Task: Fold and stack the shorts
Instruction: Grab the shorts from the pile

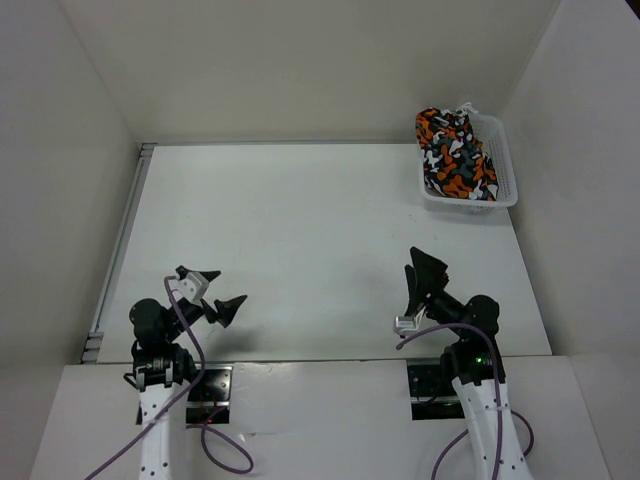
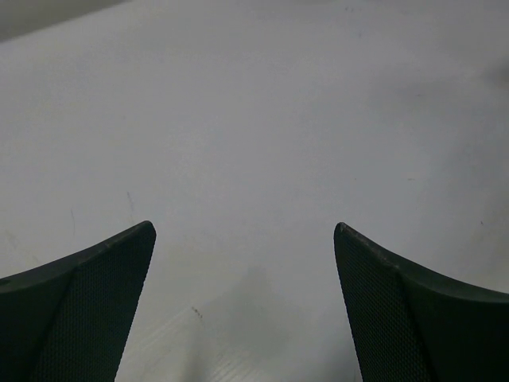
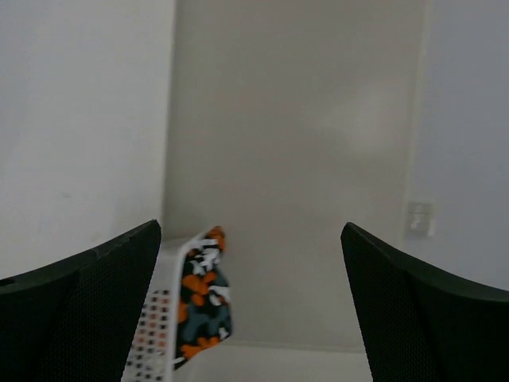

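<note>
White table (image 1: 300, 220), plain white walls all round, so not much to distract you. The shorts (image 1: 455, 150) are the orange, black and white camo bundle crumpled in the white basket (image 1: 507, 175) at the far right corner of the table, piled up above its rim. Can't tell from here if that's one pair or several bunched together. Nothing is laid out flat on the table yet, so I'd say you're at the very first step: getting a pair out of the basket. No folding done, no stack begun.

Your right gripper (image 1: 428, 268) is up off the surface by the near edge on the right side, fingers spread wide with nothing between them. Its wrist cam looks across at the basket, so it's roughly pointed the right way but well apart from the fabric. Your left gripper (image 1: 222, 290) hangs over the near left part of the table, also spread wide and holding nothing, its cam seeing only tabletop.

Next move, as I see it: reach the right arm out to the far right corner, come down on top of the bundle, and pinch a fold of cloth rather than the basket wall. Then lift it toward the middle of the table where both arms can get at it. Watch the basket, it looks light and may drag along with the cloth.
</note>
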Robot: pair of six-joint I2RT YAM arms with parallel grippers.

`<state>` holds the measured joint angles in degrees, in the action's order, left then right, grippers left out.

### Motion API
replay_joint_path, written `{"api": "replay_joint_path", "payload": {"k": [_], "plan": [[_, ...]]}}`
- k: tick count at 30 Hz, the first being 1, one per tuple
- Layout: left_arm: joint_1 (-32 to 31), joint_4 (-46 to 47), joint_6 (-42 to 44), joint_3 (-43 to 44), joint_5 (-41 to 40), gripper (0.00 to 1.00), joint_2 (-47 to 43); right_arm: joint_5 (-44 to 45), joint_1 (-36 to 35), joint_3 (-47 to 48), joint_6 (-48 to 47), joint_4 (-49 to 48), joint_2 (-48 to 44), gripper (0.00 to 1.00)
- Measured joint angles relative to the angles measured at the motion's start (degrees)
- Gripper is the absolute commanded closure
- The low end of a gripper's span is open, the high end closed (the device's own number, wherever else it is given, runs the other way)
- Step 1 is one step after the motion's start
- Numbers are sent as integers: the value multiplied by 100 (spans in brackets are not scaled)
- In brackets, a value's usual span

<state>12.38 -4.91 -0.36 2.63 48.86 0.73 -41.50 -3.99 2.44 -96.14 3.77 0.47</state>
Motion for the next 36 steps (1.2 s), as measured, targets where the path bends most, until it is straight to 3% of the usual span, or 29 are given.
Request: {"api": "replay_joint_path", "payload": {"k": [3,5,7,11,15,21,26,27,29,30,32,33,36], "plan": [[-136,887,-4,120,326,1,529,-190,0,131,-83,-614,254,2],[-319,1174,-7,730,387,1,1880,-249,-15,625,-13,-769,1145,2],[-682,1117,-2,1954,79,1,3602,-48,-140,1582,446,-841,2616,2],[-1445,1451,-2,5353,-1499,1,6725,1493,-566,4774,2570,-826,5960,0],[-1598,699,9,7399,-2232,1,8553,2627,-68,7820,5202,-649,8712,0],[-1620,-693,9,7718,-1792,1,10043,3456,962,9927,7980,684,11387,0],[-1952,-1410,9,7635,-1316,1,10321,4070,1259,10043,8859,1268,12314,0],[-2022,-1440,9,7639,-1224,1,10312,4074,1261,10043,8929,1349,12378,7],[-2175,-1462,11,7648,-1062,1,10310,4072,1248,10043,9005,1453,12419,31],[-2210,-1488,11,7648,-1008,1,10310,4072,1237,10043,9042,1456,12419,60],[-2216,-1545,11,7650,-946,1,10310,4120,1228,10076,9090,1447,12419,83],[-2203,-1561,9,7650,-933,1,10310,4188,1226,10091,9123,1449,12419,100],[-2186,-1609,9,7650,-925,1,10303,4446,1222,10242,9224,1475,12415,100]]}}
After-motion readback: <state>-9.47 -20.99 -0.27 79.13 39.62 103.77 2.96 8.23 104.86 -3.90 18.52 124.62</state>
